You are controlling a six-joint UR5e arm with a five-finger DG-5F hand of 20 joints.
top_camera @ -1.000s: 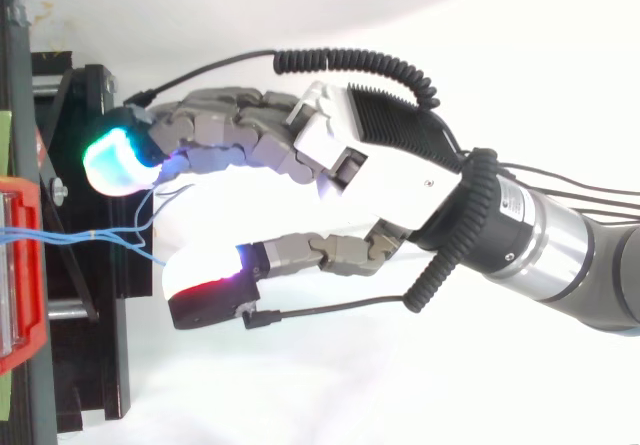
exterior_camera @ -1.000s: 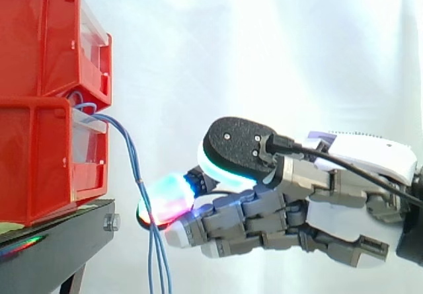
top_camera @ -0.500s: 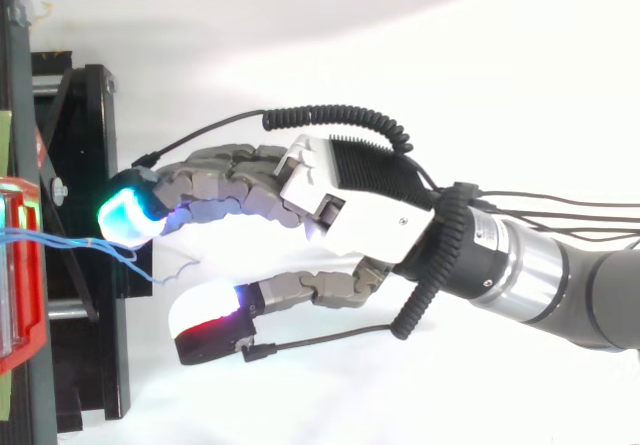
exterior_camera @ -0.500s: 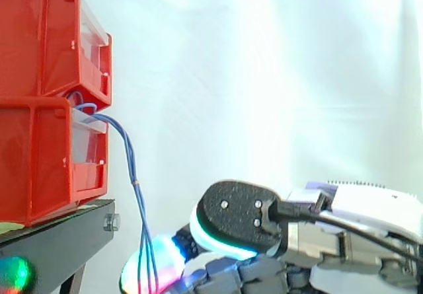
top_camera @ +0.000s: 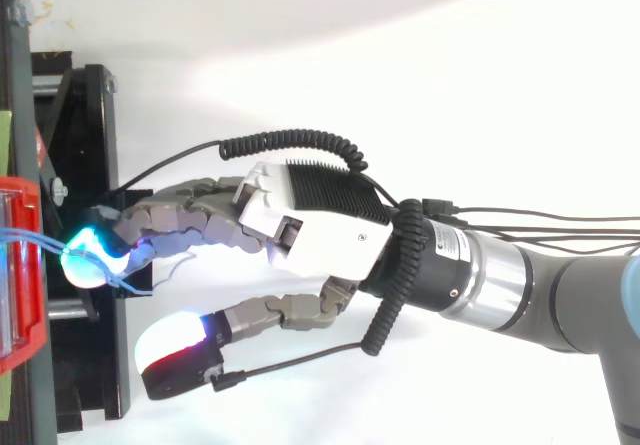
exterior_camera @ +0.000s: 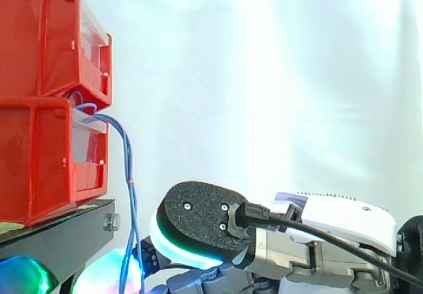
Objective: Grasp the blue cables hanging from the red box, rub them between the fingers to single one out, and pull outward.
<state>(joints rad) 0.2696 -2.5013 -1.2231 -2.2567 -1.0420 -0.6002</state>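
Note:
Several thin blue cables (exterior_camera: 130, 195) come out between the two stacked red bins (exterior_camera: 39, 155), arc over the lower bin's front and hang straight down past the stand's edge. My hand (top_camera: 320, 230) lies low in front of the bins, reaching toward them from the right. It is open: its fingers are only slightly bent and a cyan-glowing fingertip (top_camera: 85, 265) sits against the cables close to the bin front. In the side view the cables cross a glowing fingertip (exterior_camera: 106, 277). The thumb pad (top_camera: 170, 350) stands well apart from the fingers, clear of the cables.
The black stand (exterior_camera: 59, 241) carries the bins, and its front edge with a bolt lies just left of the fingertips. A white curtain hangs behind. Open room lies to the right of the bins, above the hand.
The hand has dropped lower and moved left toward the bins. The cables, earlier bowed outward over the fingertips, now hang nearly straight down.

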